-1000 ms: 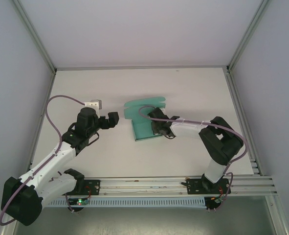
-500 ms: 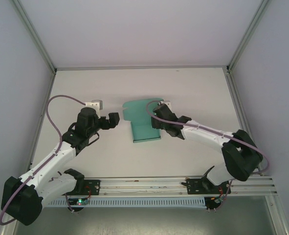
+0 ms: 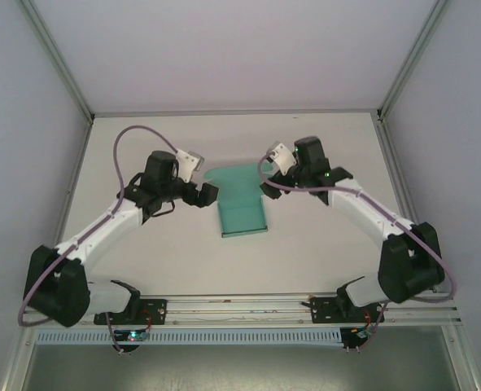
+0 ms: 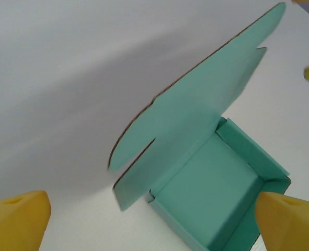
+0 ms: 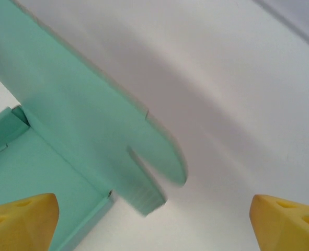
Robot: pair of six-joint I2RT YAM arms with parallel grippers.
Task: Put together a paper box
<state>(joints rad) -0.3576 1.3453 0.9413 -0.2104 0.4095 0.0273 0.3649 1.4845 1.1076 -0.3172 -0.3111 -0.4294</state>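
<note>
The paper box (image 3: 244, 216) is teal-green card, a shallow open tray with its lid flap raised at the far side, lying mid-table. My left gripper (image 3: 205, 194) hovers just left of the lid, open. In the left wrist view the box (image 4: 212, 183) lies below and between the yellow fingertips (image 4: 18, 219), untouched. My right gripper (image 3: 268, 187) is at the lid's right edge, open. In the right wrist view the box (image 5: 34, 172) and its slotted lid tab sit to the left, with the gripper (image 5: 154, 225) over bare table.
The white table (image 3: 330, 236) is walled by grey panels at the back and sides. An aluminium rail (image 3: 240, 303) carrying both arm bases runs along the near edge. Purple cables loop above each arm.
My right gripper has opened, let go of the box and drawn back to the lid's right edge. My left arm has swung right, up to the lid's left side.
</note>
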